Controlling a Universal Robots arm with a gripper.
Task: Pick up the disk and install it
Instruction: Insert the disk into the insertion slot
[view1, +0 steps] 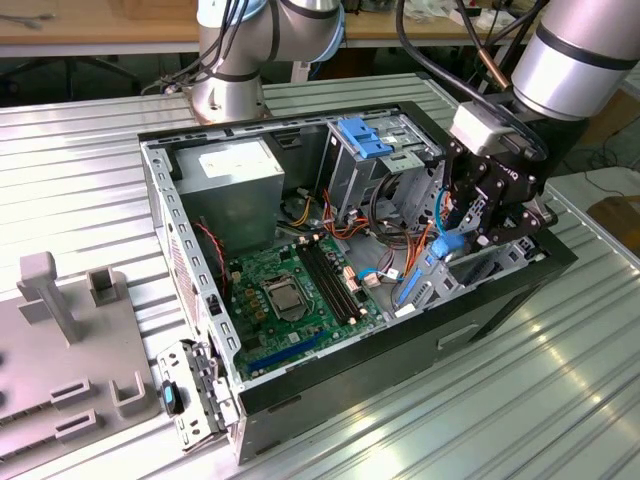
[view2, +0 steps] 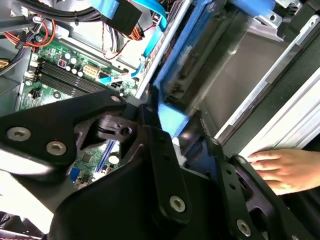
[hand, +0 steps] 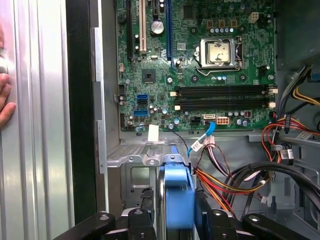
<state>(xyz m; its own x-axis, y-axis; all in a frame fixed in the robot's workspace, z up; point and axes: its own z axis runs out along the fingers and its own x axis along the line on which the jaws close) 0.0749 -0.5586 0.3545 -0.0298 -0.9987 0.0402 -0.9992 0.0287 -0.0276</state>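
Ribbed metal table (view1: 400, 420) fills the exterior view, and on it an open case (view1: 330, 400) lies on its side in mid-frame. A grey fixture (view1: 60, 340) stands at the exterior view's lower left, apart from the case. Inside the case, a grey power supply (view1: 235, 180) sits at the upper left and a green board (view1: 290, 290) lies flat in the middle. At the exterior view's right the arm (view1: 575, 50) comes down from the upper corner, and its gripper (view1: 470, 225) hangs over the case's right-hand end. The disk (view1: 447, 245) shows as a blue piece just under the gripper, inside the case wall beside orange and blue cables (view1: 400, 245). In the second wrist view the gripper (view2: 172, 125) has its black fingers (view2: 150, 125) pressed onto the blue frame of the disk (view2: 195, 65). The disk stands on edge beside a grey metal wall of the case. A hand (view2: 277, 167) rests on the table outside the case, and the board (view2: 65, 75) lies beyond the disk. In the first wrist view the gripper (hand: 177, 215) pinches the disk (hand: 177, 195), seen edge-on, just beside a metal bay (hand: 135, 157). I cannot tell whether the disk is seated. The board (hand: 200, 65) lies beyond the bay, and the hand (hand: 4, 95) touches the table (hand: 35, 150).
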